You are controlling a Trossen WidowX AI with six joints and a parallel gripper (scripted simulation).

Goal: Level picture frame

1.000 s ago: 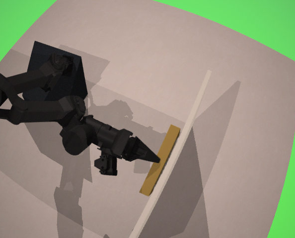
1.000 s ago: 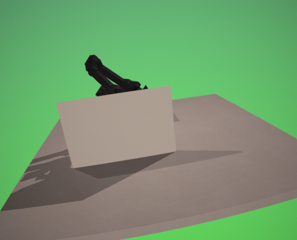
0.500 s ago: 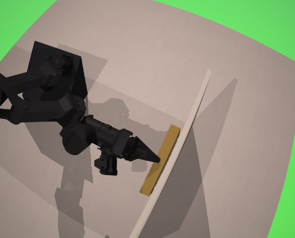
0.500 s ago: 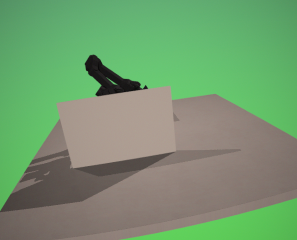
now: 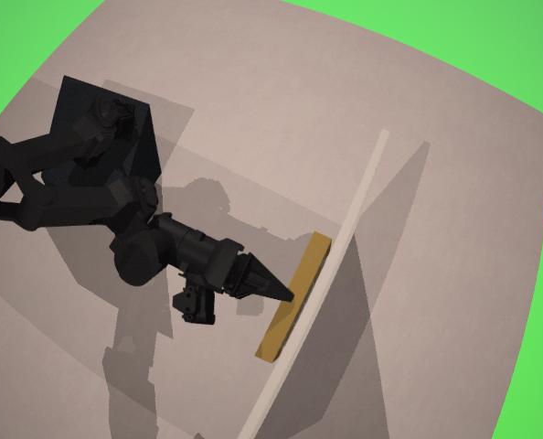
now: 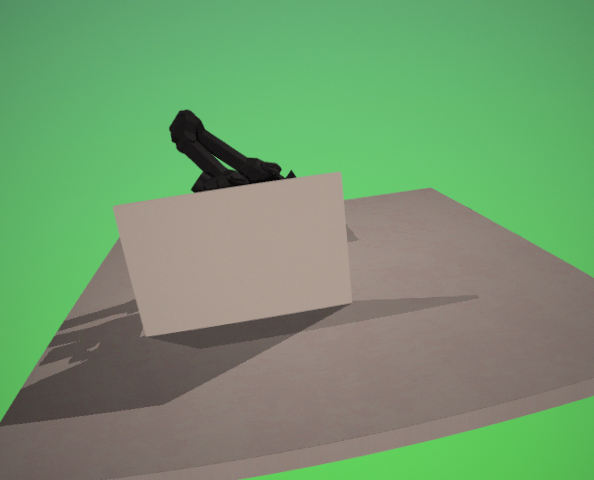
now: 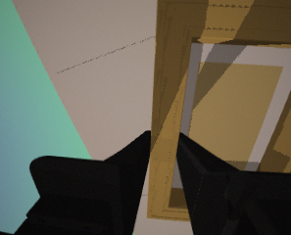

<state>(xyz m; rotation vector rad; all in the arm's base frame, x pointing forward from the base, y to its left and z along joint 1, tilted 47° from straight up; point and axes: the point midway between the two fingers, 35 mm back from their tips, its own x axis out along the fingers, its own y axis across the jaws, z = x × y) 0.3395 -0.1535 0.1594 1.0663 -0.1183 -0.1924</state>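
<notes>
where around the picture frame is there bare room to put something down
Bare tabletop shows beyond the far end of the wall panel, toward the top view's upper edge. It's crowded between the arm and panel, where the jaws grip the picture frame.

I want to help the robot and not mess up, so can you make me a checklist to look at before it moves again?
1. Gripper shut on the picture frame: ok, one bar of it sits between the fingers.
2. Frame close to the wall panel: ok, they're side by side from above.
3. Screw in the notched strip: cannot tell, both are hidden.
4. Frame hanging level: cannot tell, no view shows it straight on.
5. Frame let go for a look: not ok, it's being held.
</notes>
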